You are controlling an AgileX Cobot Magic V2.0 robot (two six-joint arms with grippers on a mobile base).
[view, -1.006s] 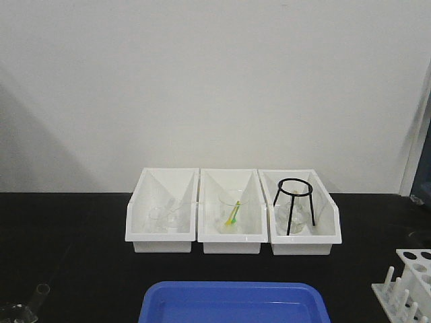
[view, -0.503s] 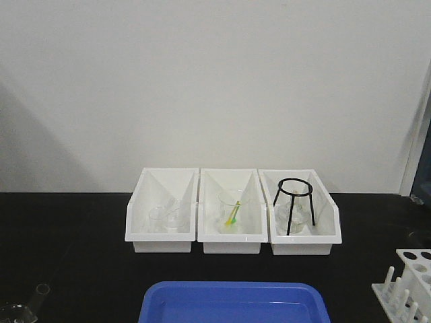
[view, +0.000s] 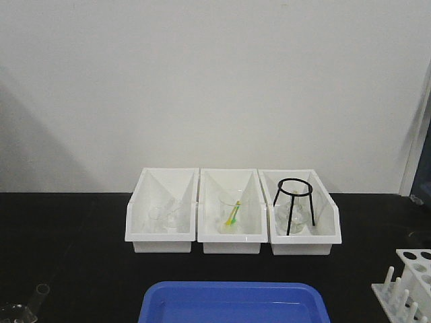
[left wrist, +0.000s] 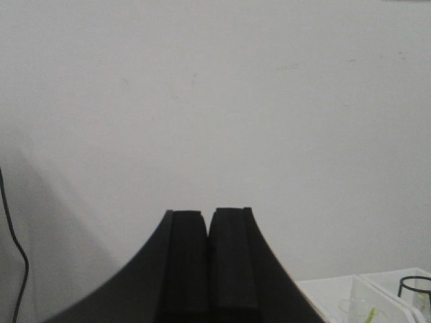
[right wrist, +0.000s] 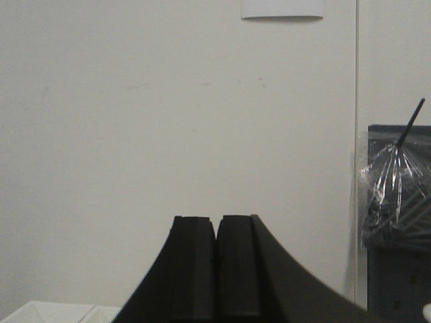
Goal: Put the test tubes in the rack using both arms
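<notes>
Test tube [view: 42, 291] front-left | left tool [left wrist: 209, 262], right tool [right wrist: 217, 266] closed, facing wall [view: 215, 81]

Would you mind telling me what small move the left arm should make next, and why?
Probably lower the left gripper towards the slender clear glass test tube at the black table's front left. Both it and the right gripper are shut, empty and aimed at the bare white wall, and the white plastic rack stands at front right.
</notes>
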